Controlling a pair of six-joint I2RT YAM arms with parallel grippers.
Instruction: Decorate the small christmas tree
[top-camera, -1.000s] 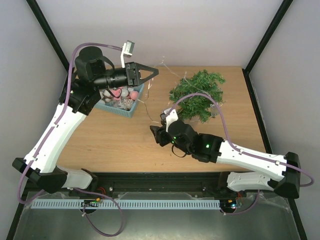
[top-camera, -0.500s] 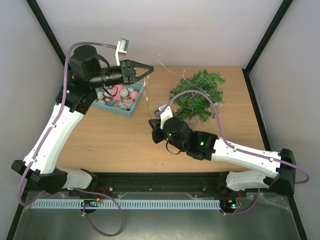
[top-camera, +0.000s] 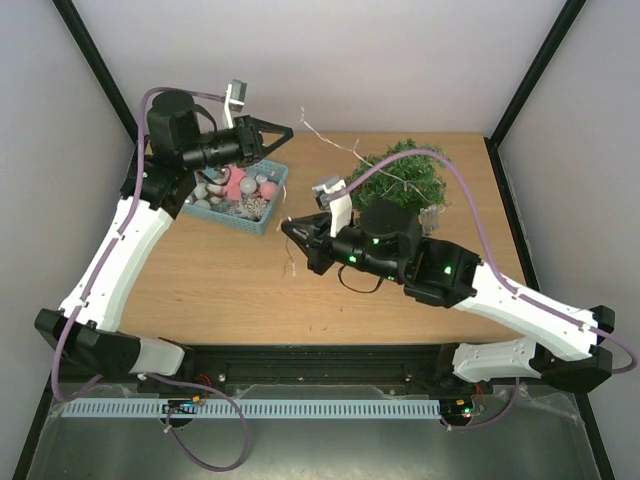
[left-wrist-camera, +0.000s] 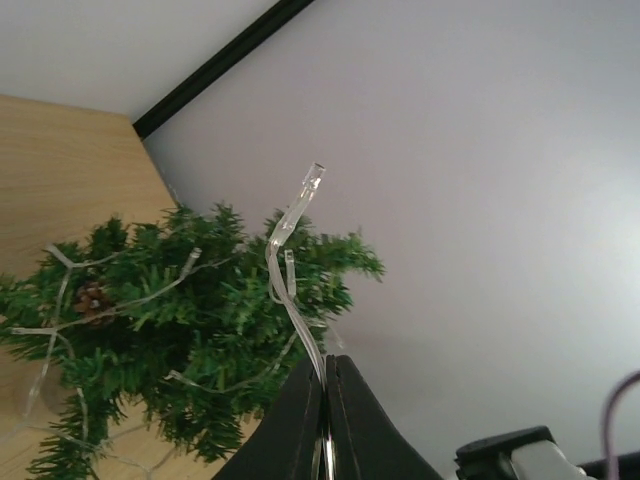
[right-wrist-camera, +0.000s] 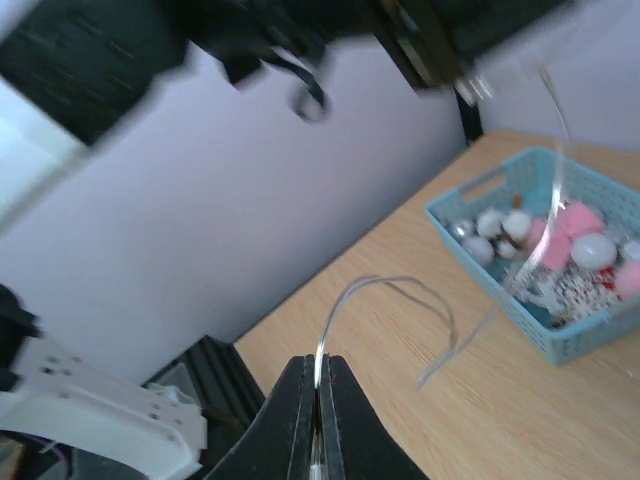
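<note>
Wire light string (left-wrist-camera: 296, 205) is looking thin, limp and featherlight; left gripper (top-camera: 287, 130) and right gripper (top-camera: 289, 228) are each pinching it tight. At upper right the small christmas tree (top-camera: 400, 180) is sitting on the table (top-camera: 220, 280), probably light and tippy, branches springy, so draping gently or bracing it low down is looking safest.

From here the left arm (top-camera: 110, 270) climbs from its base, bends at a high elbow and reaches out to the right. The left gripper (top-camera: 286, 131) is held level, its fingers (left-wrist-camera: 300, 425) pressed together on a clear strand (left-wrist-camera: 292, 300). The right arm (top-camera: 520, 305) stretches low toward the left, and the right gripper (top-camera: 288, 229) is likewise pinched tight on a clear strand, fingers (right-wrist-camera: 298, 410) meeting at the tips.
</note>
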